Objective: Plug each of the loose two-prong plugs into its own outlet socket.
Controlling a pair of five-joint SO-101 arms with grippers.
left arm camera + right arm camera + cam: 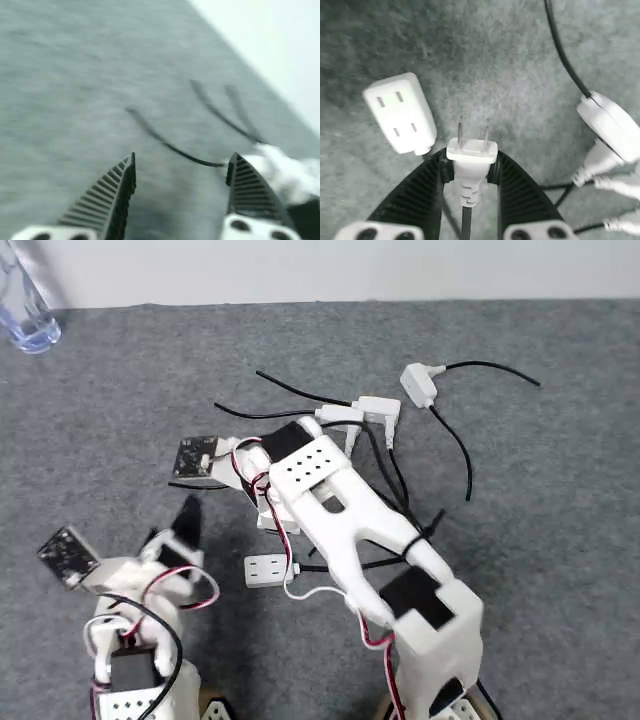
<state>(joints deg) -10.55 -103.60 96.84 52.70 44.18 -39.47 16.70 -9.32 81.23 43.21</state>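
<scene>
Holding a white two-prong plug (471, 150) by its body, my right gripper (470, 167) has its fingers closed narrow on either side of it, the two prongs pointing away from my wrist and the plug's black cord running back between the fingers. Just beside the plug, apart from it, a white outlet block (400, 112) lies flat on the grey carpet (560, 540), both pairs of its slots facing up. On the plug's other side sits a cluster of white connectors (607, 125) joined together, black cables (450, 440) trailing from them. From above, my right arm stretches over the middle of the table, and a white plug (420, 383) sits in an outlet block at the far right. My left gripper (184, 160) hangs at the near left with its fingers spread wide over bare carpet. A clear vessel (25, 315) stands at the far left corner; I cannot tell whether it holds anything.
</scene>
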